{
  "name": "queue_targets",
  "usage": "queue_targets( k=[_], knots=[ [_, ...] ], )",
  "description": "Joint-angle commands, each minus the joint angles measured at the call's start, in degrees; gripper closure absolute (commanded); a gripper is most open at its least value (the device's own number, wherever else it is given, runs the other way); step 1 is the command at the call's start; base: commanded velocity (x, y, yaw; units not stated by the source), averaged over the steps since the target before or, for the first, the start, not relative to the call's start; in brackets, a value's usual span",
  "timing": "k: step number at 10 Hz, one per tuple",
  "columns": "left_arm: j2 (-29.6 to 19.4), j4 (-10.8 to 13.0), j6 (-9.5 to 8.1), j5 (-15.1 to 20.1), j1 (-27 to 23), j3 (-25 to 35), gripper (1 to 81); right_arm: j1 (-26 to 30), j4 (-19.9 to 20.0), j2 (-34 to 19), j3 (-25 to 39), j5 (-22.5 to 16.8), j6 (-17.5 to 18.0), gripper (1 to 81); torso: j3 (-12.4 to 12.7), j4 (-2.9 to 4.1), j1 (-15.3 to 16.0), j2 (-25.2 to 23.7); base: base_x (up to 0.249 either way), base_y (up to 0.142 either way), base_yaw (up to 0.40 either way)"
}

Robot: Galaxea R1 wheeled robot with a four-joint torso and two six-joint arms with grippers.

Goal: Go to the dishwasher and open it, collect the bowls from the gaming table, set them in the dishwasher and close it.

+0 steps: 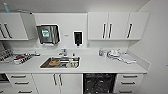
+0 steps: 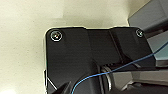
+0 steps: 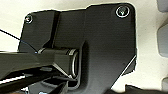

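The dishwasher (image 1: 100, 83) sits under the white counter, right of the sink cupboard. Its front is open, and a dark inside with racks shows. It lies straight ahead of me and low in the head view. The bowls and the gaming table are out of view. In the left wrist view my arm's dark plate (image 2: 75, 57) hangs over a pale floor, with a thin blue cable (image 2: 120, 67) across it. In the right wrist view the dark plate (image 3: 100, 42) and jointed bar likewise hang over pale floor.
A steel sink (image 1: 60, 62) with dishes and a tap (image 1: 63, 52) is left of the dishwasher. A dish rack (image 1: 13, 58) stands far left, and white crockery (image 1: 115, 53) and a bottle (image 1: 100, 52) on the right counter. White drawers (image 1: 128, 82) stand right of the dishwasher. A wall closes the right side.
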Motion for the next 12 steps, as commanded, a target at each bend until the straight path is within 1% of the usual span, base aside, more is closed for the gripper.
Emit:
queue_targets(
  k=[1,2,5,8,9,12],
  knots=[
    [-0.6,0.3,0.19,2.4,-2.6,0.0,1.0,2.7,-0.4,-0.1,0.0,-2.5,-0.1,1.0,0.0,0.00,0.0,0.0,0.000,0.000,0.147],
    [-0.8,0.1,0.19,2.4,-2.6,-0.1,1.0,2.7,-0.4,-0.1,0.0,-2.5,-0.1,1.0,0.0,0.00,0.0,0.0,0.000,0.000,0.300],
    [-0.8,0.5,0.19,2.4,-2.6,-0.1,1.0,2.8,-0.6,-0.2,-0.3,-2.5,-0.5,1.0,0.0,0.00,0.0,0.0,0.000,0.000,0.354],
    [-1.0,0.4,0.19,2.3,-3.1,-0.4,1.0,3.2,-0.5,-0.1,0.1,-2.5,-2.9,1.0,0.0,0.00,0.0,0.0,0.000,0.000,0.361],
    [-0.8,0.3,0.19,2.2,-3.1,-1.0,1.0,3.1,-0.5,0.0,0.1,-2.5,-2.9,1.0,0.0,0.00,0.0,0.0,0.000,0.000,0.361],
    [-0.5,-0.2,0.10,2.3,-3.1,-1.6,1.0,2.1,1.5,0.5,-0.4,-2.4,-2.9,1.0,0.0,0.00,0.0,0.0,0.000,0.000,0.361]
  ],
)
